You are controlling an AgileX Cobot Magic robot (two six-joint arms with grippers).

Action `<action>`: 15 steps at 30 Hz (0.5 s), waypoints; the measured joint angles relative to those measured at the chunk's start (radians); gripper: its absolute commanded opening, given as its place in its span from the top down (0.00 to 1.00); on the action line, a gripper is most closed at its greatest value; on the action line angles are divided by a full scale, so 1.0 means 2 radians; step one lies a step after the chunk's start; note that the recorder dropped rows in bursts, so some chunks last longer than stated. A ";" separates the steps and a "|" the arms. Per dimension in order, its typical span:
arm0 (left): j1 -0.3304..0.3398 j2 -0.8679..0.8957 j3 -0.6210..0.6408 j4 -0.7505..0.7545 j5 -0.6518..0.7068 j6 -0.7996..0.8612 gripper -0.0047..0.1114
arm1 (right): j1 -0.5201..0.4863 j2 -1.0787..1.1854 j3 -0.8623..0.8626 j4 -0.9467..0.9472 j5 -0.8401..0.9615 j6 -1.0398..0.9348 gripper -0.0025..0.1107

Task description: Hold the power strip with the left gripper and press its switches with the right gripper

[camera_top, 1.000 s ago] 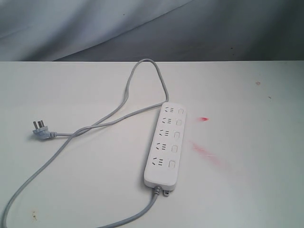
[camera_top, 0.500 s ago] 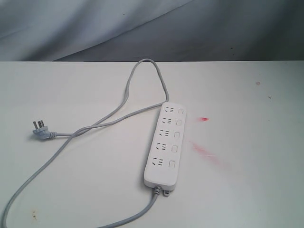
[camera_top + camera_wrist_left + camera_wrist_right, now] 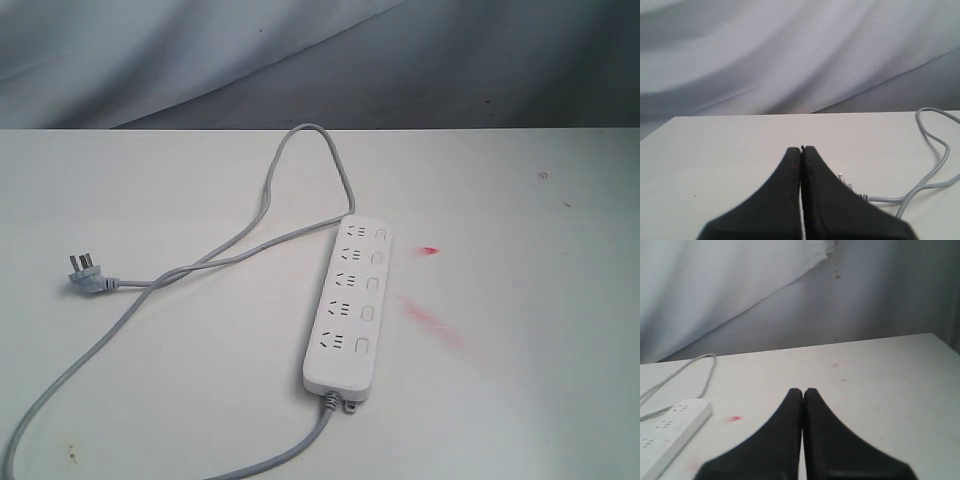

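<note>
The left pincer (image 3: 801, 150) is closed, its two black fingers pressed flat together with nothing between them. It hangs above a bare part of the white bench (image 3: 715, 160). Just past its tips, the left wrist view shows the metal pins of the plug (image 3: 842, 178) peeking out beside one finger, with the grey cord (image 3: 935, 165) curving off from there.

The right pincer (image 3: 803, 391) is closed in the same way, finger against finger, and holds nothing. It too hovers over open bench. The power strip (image 3: 670, 432) lies off to one side of it and apart from it, not touched by either pincer.

In the exterior view the strip lies flat near the middle of the bench, sockets up. Its long axis runs from the near edge toward the far edge, slightly slanted. The five switches (image 3: 368, 313) sit in a line along its right-hand side, one beside each socket row (whether any is pressed is too small to tell). The cord leaves the strip's near end and runs off the lower edge of the view. Another stretch of it makes a tall loop toward the far edge of the bench, passes close by the strip's far end, and ends at the plug, which lies well to the left of the strip.

Two red smears (image 3: 435, 322) mark the bench just right of the strip. A grey cloth (image 3: 200, 60) hangs behind.
</note>
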 measured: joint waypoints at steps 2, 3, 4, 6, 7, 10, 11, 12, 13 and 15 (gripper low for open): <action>0.000 0.000 0.000 0.000 0.000 0.000 0.96 | -0.025 0.000 0.000 0.000 0.001 -0.014 0.98; 0.000 0.000 0.000 0.000 0.000 0.000 0.96 | -0.033 0.000 0.000 0.000 0.001 -0.025 0.98; 0.000 0.000 0.000 0.000 0.000 0.000 0.96 | -0.042 0.000 0.000 0.000 0.002 -0.049 0.98; 0.000 0.000 0.000 0.000 0.000 0.000 0.96 | -0.043 0.000 0.000 -0.003 0.003 -0.065 0.98; 0.000 0.000 0.000 0.000 0.000 0.000 0.96 | -0.044 0.000 0.000 -0.008 0.003 -0.073 0.98; 0.000 0.000 0.000 0.000 0.000 0.000 0.96 | -0.044 0.000 0.000 -0.004 0.003 -0.081 0.98; 0.000 0.000 0.000 0.000 0.000 0.000 0.96 | -0.044 0.000 0.000 0.026 0.003 -0.107 0.98; 0.000 0.000 0.000 0.001 0.000 0.000 0.96 | -0.044 0.000 0.000 0.054 0.003 -0.135 0.98; 0.000 0.000 0.000 0.001 0.000 0.000 0.96 | -0.044 0.000 0.000 0.079 0.004 -0.162 0.98; 0.000 0.000 0.000 0.001 0.000 0.000 0.96 | -0.044 0.000 0.000 0.132 0.005 -0.221 0.98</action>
